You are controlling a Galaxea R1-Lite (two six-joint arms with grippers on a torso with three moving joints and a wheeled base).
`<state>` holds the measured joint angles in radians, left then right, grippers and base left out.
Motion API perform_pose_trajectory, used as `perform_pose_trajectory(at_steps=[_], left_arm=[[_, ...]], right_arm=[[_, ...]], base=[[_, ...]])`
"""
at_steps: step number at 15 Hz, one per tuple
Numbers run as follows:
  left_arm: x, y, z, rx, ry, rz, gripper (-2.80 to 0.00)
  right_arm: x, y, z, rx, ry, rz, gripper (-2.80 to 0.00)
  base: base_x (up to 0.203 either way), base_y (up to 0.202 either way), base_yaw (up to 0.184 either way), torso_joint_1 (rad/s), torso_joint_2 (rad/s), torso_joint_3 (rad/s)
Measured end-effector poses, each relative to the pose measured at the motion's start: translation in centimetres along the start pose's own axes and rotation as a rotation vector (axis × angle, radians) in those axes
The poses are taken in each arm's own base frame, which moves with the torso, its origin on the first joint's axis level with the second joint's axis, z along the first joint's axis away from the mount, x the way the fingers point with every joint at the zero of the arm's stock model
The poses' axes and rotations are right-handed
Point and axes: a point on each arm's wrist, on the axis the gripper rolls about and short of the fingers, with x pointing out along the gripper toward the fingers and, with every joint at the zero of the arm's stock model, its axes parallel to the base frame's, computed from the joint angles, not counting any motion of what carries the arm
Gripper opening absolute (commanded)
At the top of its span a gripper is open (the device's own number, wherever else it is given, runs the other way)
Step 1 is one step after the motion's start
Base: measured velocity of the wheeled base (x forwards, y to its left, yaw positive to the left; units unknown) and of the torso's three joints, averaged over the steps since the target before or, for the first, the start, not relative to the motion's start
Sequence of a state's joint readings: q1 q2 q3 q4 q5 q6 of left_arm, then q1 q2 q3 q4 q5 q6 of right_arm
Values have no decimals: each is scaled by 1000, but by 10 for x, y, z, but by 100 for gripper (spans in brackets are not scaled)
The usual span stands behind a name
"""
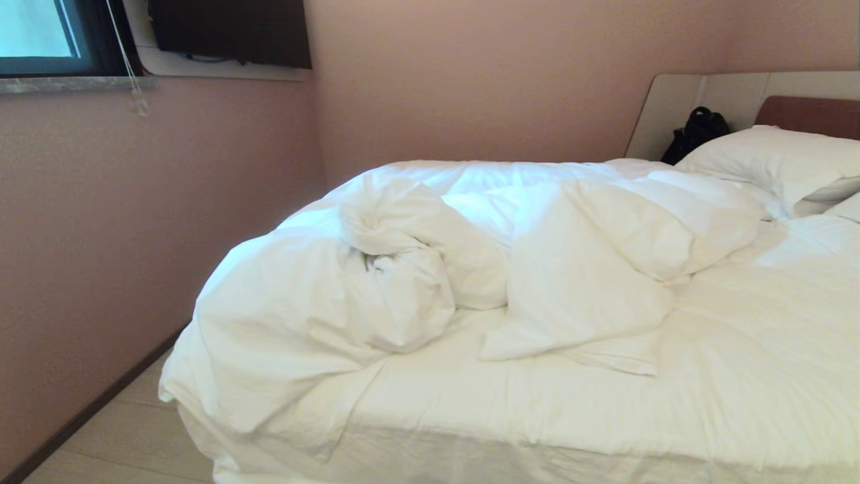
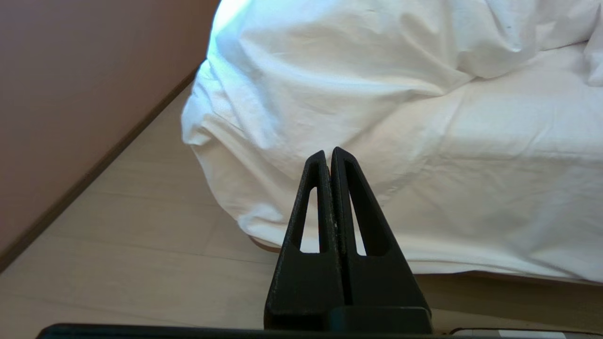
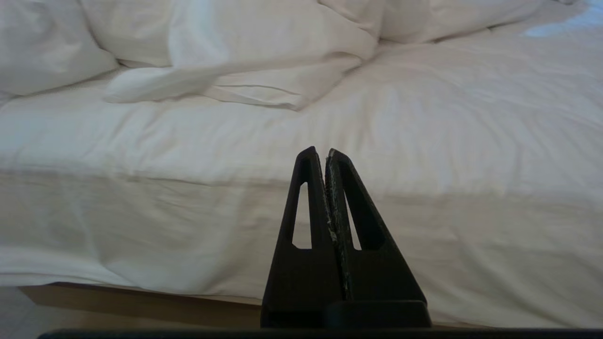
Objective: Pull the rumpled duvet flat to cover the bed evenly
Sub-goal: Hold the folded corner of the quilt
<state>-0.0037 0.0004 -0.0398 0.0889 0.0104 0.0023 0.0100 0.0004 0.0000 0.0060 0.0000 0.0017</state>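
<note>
None of the spreading is done, by my reckoning: the thick, puffy white cotton duvet [image 1: 403,269] lies bunched in a creased heap over the far side and window-end corner of the wide low bed [image 1: 739,417] with its white bedding, leaving a broad stretch of flat sheet bare on the side nearest me. Both my claws are pressed together and hold nothing, the left claw [image 2: 329,155] facing the corner where the duvet spills toward the floor, the right claw [image 3: 325,155] facing the bare side. Only the wrist views show my claws and the beige base under the bedding, while only the head view shows the whole heap, a white pillow [image 1: 772,161] and the headboard.
</note>
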Motion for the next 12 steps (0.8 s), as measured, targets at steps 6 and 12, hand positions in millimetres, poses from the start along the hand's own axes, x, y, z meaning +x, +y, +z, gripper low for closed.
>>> perform_pose_trajectory(at_steps=[6,12], left_arm=[[0,0,0,-1,0,0,-280],[0,0,0,-1,0,-1,-280]], right_arm=[[0,0,0,0,1,0,-280],[0,0,0,0,1,-1,-280]], base=[[0,-193,-1,0,2,2],[0,-63,0,3,1,2]])
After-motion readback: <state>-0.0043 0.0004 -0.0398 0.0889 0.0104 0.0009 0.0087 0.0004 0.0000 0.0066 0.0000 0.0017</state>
